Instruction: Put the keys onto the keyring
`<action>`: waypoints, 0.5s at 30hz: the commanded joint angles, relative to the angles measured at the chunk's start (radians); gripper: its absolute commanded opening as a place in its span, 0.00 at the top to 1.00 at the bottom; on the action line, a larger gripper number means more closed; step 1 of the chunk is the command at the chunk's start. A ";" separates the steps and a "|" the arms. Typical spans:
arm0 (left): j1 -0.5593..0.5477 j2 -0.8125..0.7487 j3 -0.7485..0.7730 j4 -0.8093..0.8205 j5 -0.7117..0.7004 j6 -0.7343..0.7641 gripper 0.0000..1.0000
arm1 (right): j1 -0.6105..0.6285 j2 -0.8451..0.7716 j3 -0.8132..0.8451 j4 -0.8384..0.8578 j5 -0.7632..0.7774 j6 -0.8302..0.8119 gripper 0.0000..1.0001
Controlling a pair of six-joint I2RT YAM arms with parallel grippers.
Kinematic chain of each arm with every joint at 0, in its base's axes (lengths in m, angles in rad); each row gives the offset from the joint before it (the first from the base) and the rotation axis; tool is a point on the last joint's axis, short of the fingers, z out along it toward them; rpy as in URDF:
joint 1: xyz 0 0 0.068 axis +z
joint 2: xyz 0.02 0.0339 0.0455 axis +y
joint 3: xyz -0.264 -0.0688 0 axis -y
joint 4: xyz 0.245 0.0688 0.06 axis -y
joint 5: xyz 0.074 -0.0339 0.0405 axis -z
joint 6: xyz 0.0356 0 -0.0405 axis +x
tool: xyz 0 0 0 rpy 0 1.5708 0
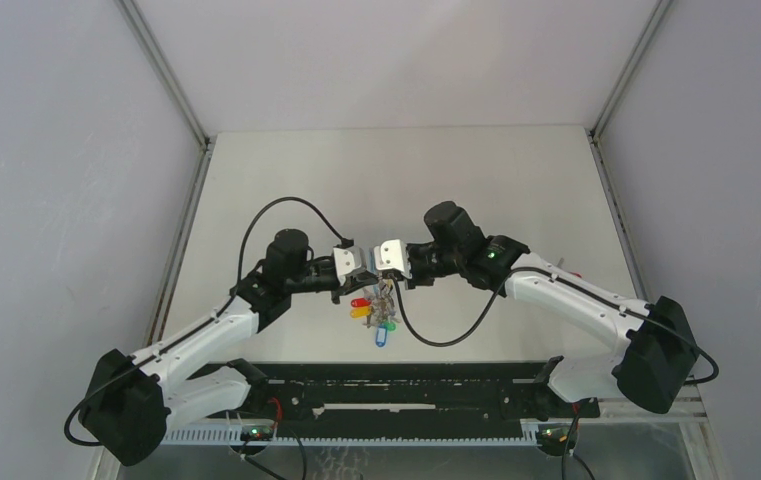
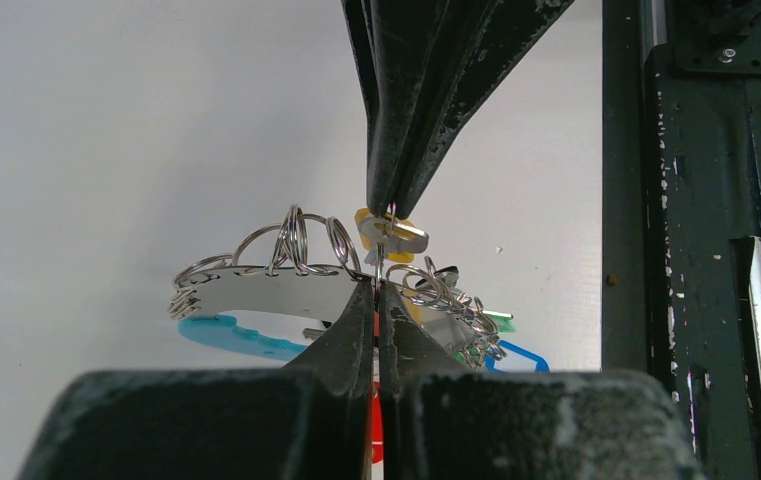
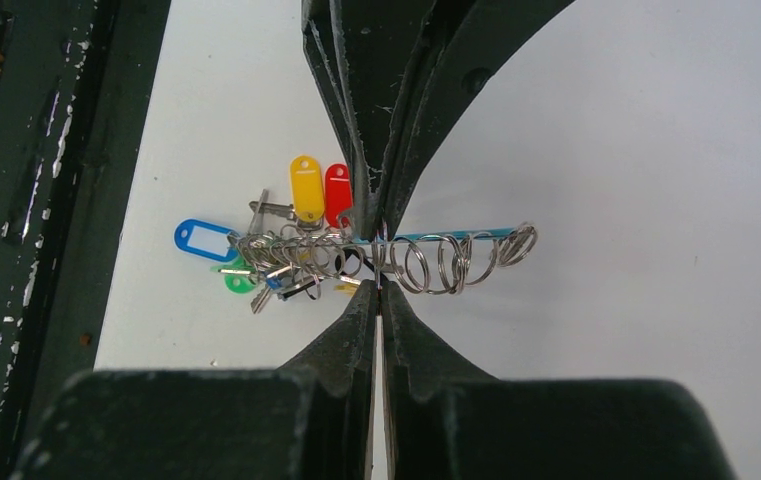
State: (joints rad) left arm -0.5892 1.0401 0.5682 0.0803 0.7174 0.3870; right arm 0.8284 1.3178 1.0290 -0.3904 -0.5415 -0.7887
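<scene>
The keyring (image 2: 256,290) is a flat grey loop with a cyan section (image 2: 226,335), held off the table between both grippers and fringed with small wire rings (image 3: 446,262). My left gripper (image 2: 377,287) is shut on its edge, and a red tag shows under the jaws. My right gripper (image 3: 377,287) is shut on a thin wire ring at the loop's opposite edge. A silver key with a yellow tag (image 2: 393,236) hangs just under the right fingertips (image 2: 388,205). More keys with yellow (image 3: 306,188), red (image 3: 337,193), blue (image 3: 201,240) and green tags hang in a bunch (image 1: 372,312).
A black rail (image 1: 406,395) runs along the table's near edge, close under the hanging bunch, and shows at the side of both wrist views. Grey walls enclose the white table (image 1: 406,180) at left, right and back.
</scene>
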 commanded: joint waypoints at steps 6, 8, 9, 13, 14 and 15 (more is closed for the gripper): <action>-0.005 -0.012 0.007 0.062 0.028 0.013 1.00 | 0.003 0.010 0.023 0.019 -0.020 0.006 1.00; -0.005 -0.012 0.007 0.062 0.030 0.013 1.00 | 0.003 0.012 0.023 0.022 -0.015 0.009 1.00; -0.005 -0.011 0.007 0.062 0.031 0.013 1.00 | 0.003 0.012 0.023 0.024 -0.014 0.012 1.00; -0.005 -0.011 0.007 0.062 0.034 0.014 1.00 | 0.003 0.014 0.023 0.029 -0.007 0.019 1.00; -0.005 -0.012 0.007 0.062 0.034 0.013 1.00 | 0.003 0.014 0.023 0.032 -0.004 0.023 1.00; -0.005 -0.012 0.007 0.062 0.034 0.013 1.00 | 0.003 0.014 0.023 0.034 0.000 0.024 1.00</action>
State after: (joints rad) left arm -0.5892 1.0401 0.5682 0.0803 0.7189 0.3870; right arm 0.8280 1.3304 1.0290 -0.3927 -0.5411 -0.7822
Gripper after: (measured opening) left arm 0.009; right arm 0.003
